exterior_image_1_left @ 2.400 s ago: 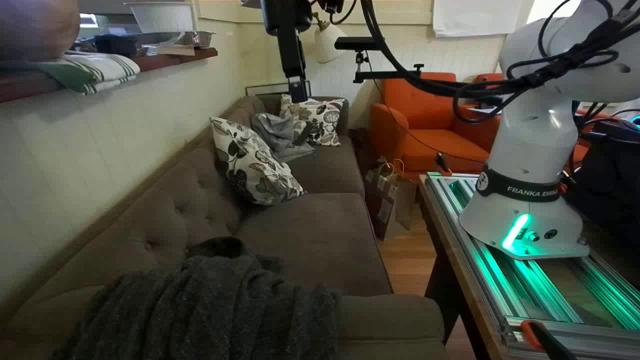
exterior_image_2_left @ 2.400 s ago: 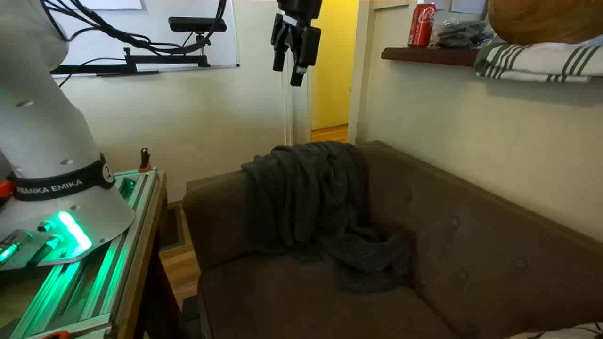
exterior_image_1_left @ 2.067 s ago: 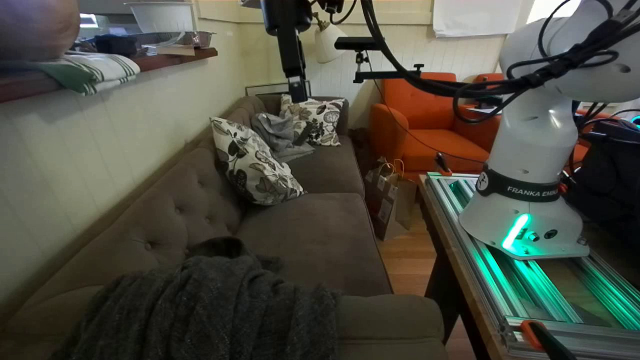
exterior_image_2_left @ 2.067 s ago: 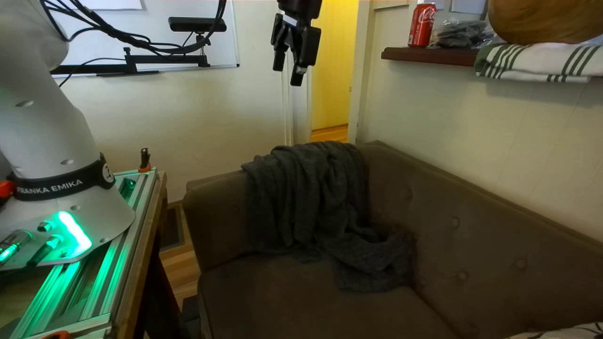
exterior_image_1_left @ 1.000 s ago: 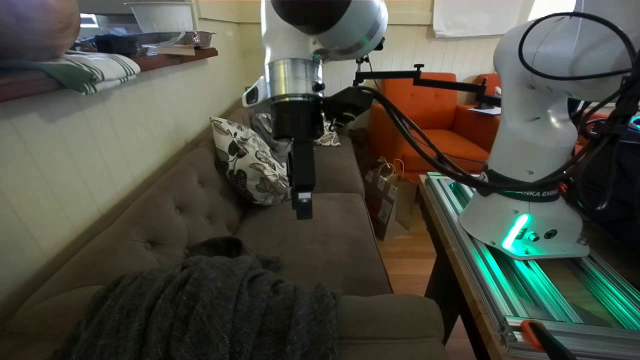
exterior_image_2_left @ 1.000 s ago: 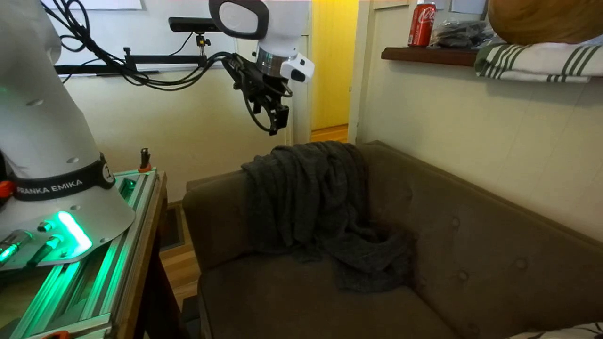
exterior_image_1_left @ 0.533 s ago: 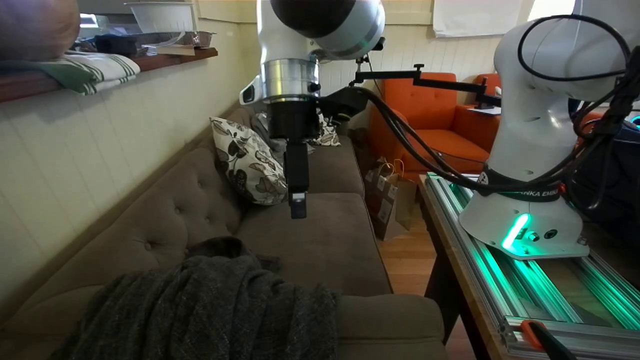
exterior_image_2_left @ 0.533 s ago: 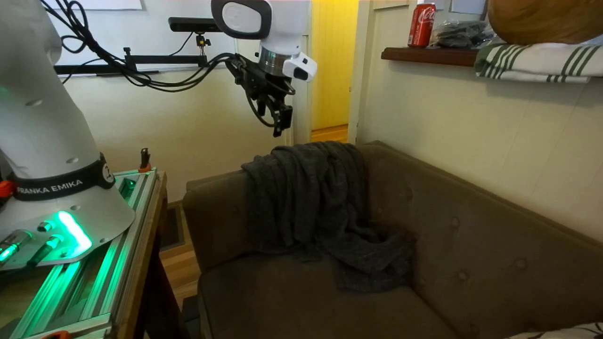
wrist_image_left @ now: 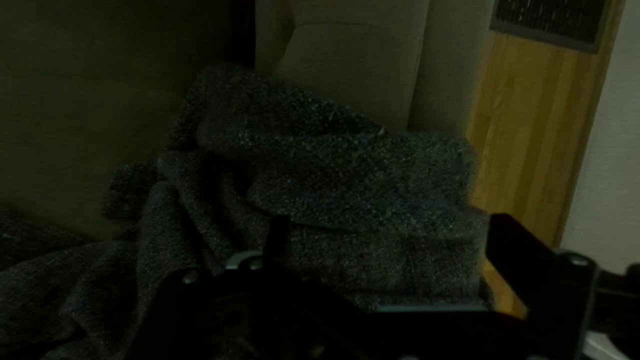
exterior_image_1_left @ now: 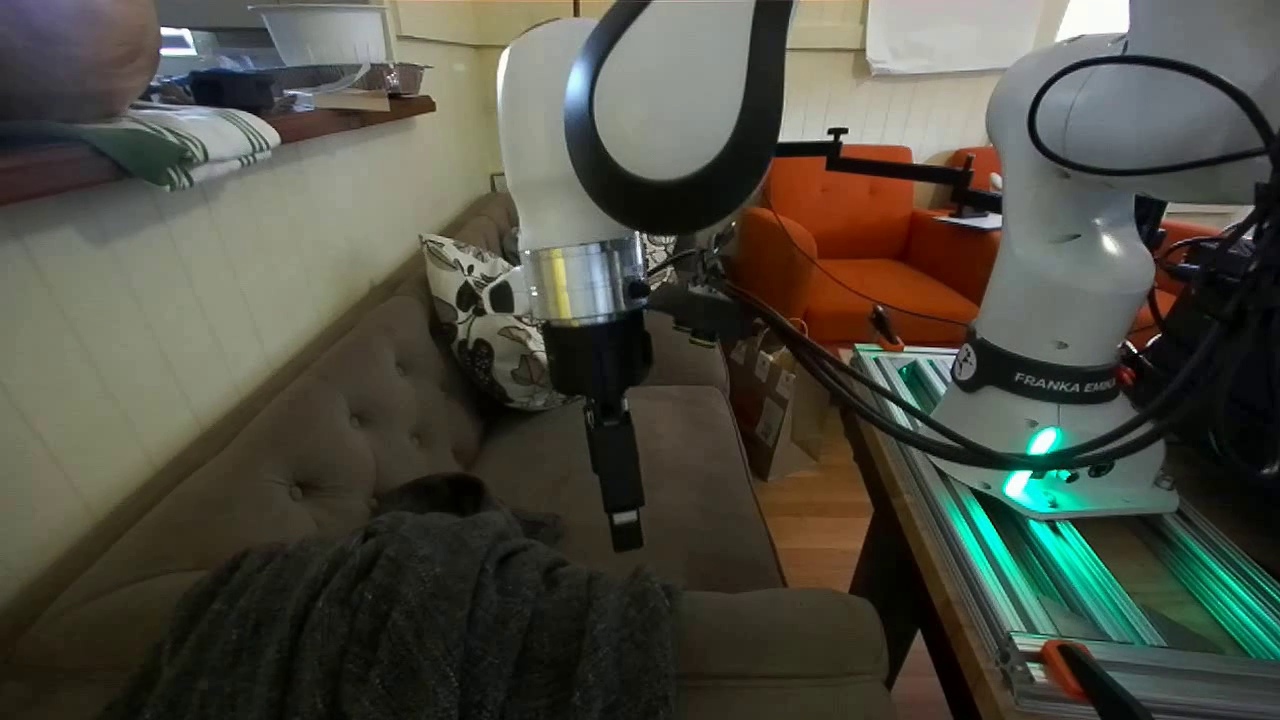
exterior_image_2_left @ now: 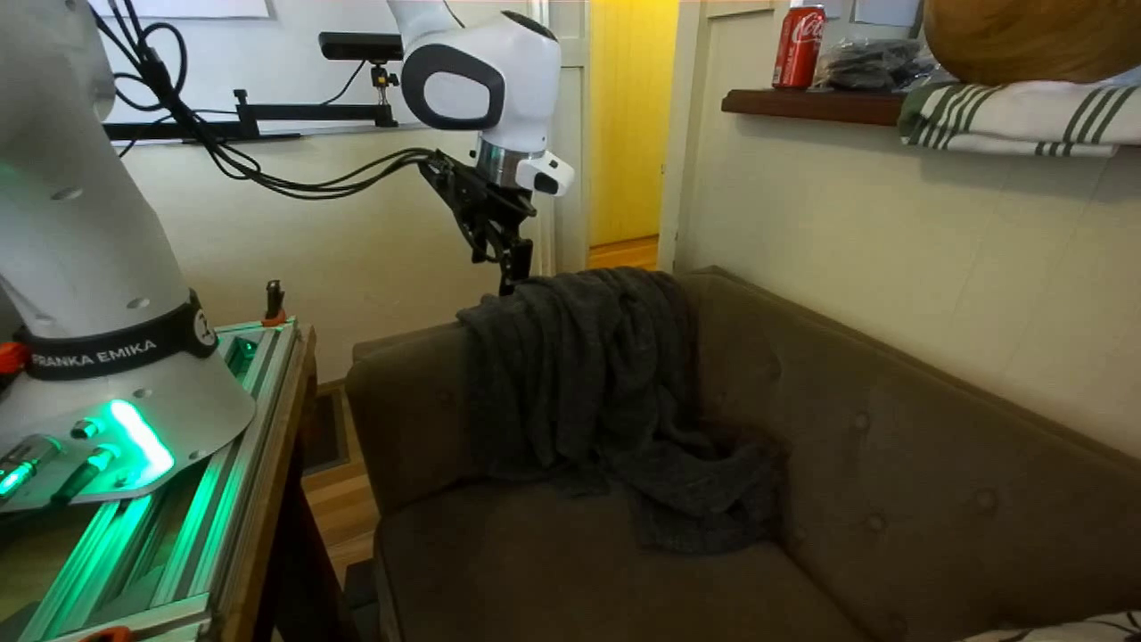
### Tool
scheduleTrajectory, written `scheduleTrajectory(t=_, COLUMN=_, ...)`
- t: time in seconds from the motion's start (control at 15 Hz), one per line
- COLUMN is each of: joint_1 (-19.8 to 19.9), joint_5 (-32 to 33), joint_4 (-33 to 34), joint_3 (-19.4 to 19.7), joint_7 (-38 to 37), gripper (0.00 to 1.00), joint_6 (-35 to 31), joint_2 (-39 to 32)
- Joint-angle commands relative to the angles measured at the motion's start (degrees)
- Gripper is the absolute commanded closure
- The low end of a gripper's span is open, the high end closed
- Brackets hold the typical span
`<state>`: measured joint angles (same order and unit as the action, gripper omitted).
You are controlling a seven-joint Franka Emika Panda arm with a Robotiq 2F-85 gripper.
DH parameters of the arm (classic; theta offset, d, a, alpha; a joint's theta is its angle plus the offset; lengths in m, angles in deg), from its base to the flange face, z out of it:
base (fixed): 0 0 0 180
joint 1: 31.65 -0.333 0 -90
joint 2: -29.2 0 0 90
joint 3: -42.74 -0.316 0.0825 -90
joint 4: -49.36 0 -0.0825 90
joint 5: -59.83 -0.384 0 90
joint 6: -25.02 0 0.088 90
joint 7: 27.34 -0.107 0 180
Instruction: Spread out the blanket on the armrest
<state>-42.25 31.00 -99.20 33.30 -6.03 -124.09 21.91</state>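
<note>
Hovering low with nothing in its grip, the black two-finger robot gripper (wrist_image_left: 390,222) is spread pretty wide. The big dark grey woolly knit blanket (exterior_image_1_left: 430,610) is right below it, bunched in folds over the broad brown-grey fabric armrest (exterior_image_1_left: 785,640). Can't tell if gripper and blanket touch, tho.

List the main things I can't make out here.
The blanket: an exterior view's bottom edge cuts off its lower part.
The armrest: the blanket hides part of it in both exterior views.
The fingers: the wrist view is too dark to tell whether they touch the blanket.
The nearer patterned cushion: partly hidden behind the robot arm in an exterior view.
The round brown object: an exterior view's top edge cuts it off.
</note>
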Motion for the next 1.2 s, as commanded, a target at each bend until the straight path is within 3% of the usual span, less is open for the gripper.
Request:
scheduleTrajectory(t=0.0, joint_1=0.20, joint_5=2.17, joint_4=0.39, joint_3=-2.56, joint_7=-2.70, gripper=0.00, joint_6=-7.29, joint_2=-4.67)
scheduleTrajectory(t=0.27, joint_1=0.37, joint_5=7.42, joint_4=1.16, joint_3=-3.73, joint_7=-5.72, gripper=0.00, joint_6=-15.12, joint_2=-9.93)
scheduleTrajectory(t=0.67, joint_1=-1.66, joint_5=22.05, joint_4=4.76, joint_3=-0.78, joint_7=-14.00, gripper=0.01, joint_6=-18.32, joint_2=-16.61)
scheduleTrajectory(t=0.73, joint_1=-1.84, joint_5=23.37, joint_4=5.55, joint_3=-0.66, joint_7=-14.74, gripper=0.25, joint_6=-18.66, joint_2=-17.43)
scheduleTrajectory(t=0.87, joint_1=-3.04, joint_5=26.39, joint_4=7.15, joint_3=0.35, joint_7=-16.20, gripper=0.29, joint_6=-17.96, joint_2=-18.40)
scheduleTrajectory(t=0.93, joint_1=-2.83, joint_5=26.96, joint_4=7.82, joint_3=-0.01, joint_7=-16.30, gripper=0.38, joint_6=-17.43, joint_2=-18.82)
scheduleTrajectory(t=1.13, joint_1=1.68, joint_5=23.99, joint_4=8.33, joint_3=-5.58, joint_7=-13.71, gripper=0.60, joint_6=-14.82, joint_2=-18.71)
